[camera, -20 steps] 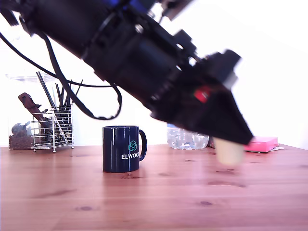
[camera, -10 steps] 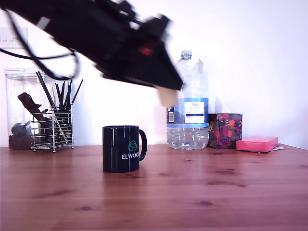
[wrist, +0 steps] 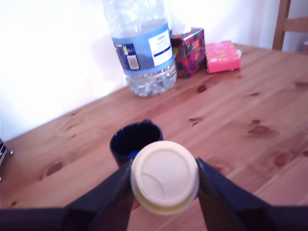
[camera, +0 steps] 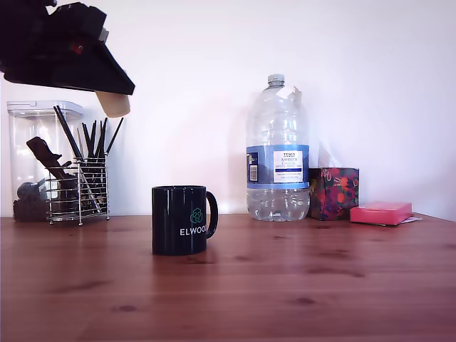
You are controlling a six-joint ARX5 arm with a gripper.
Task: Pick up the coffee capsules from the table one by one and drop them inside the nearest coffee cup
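End effector (wrist: 164, 180) high above the desk (camera: 285, 285), black angular fingers (wrist: 226, 197) closed on either side of a coffee capsule (wrist: 165, 176). Jaws only as wide as the capsule body. Capsule cream plastic, tapered, matte; wrist view shows its wide round flat end with a faint curved crease, exterior view shows the narrower rounded end (camera: 114, 104) poking out below the dark wedge-shaped fingers.

Coffee cup (camera: 180, 219) stands upright on the desk, below the end effector and off to the exterior view's right of it, well apart vertically. Glossy black ceramic cylinder, loop handle, white "ELWOO" lettering, small teal logo. In the wrist view the cup's open mouth (wrist: 136, 139) sits just beyond the held capsule, partly covered by it.

Desk is reddish-brown wood, visible grain, dark knots, slight sheen.

Below the end effector, near the wall: wire mesh holder (camera: 78, 191) with thin dark sticks, clear lidded plastic container (camera: 28, 142) behind it. Farther out past the cup: large clear ribbed water bottle (camera: 278, 153) with blue-white label, floral-print tissue box (camera: 333, 193), flat pink pad (camera: 381, 212). Wooden chair frame (wrist: 288, 24) at the wrist view's edge.
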